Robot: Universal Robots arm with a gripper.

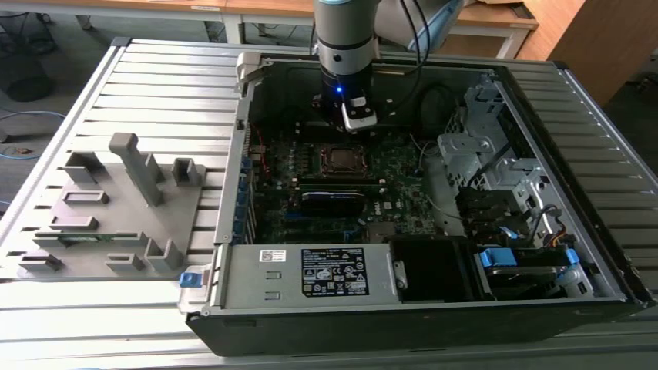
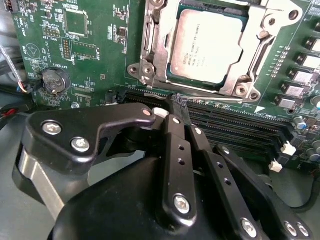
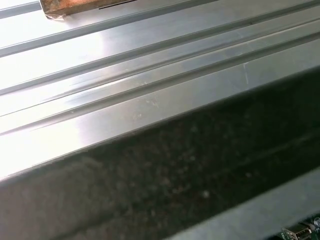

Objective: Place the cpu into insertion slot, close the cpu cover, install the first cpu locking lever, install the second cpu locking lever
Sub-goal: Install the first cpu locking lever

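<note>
The cpu [image 2: 207,47], a flat grey-brown metal square, lies in the insertion slot [image 1: 338,159] on the green board inside the open computer case. The silvery cpu cover [image 2: 257,47] lies flat around the chip, framing its face. In the second wrist view my gripper [image 2: 176,100] sits just off the socket's edge, above the long black memory slots [image 2: 235,127], its black fingers [image 2: 172,145] pressed together and holding nothing. In the exterior view the gripper [image 1: 357,122] hangs over the board slightly behind the socket.
The case walls [image 1: 243,154] surround the board, with a drive cage [image 1: 483,154] at the exterior view's right and a power supply [image 1: 308,271] in front. A grey fixture tray [image 1: 113,208] lies on the slatted metal table [image 3: 125,75] at the exterior view's left.
</note>
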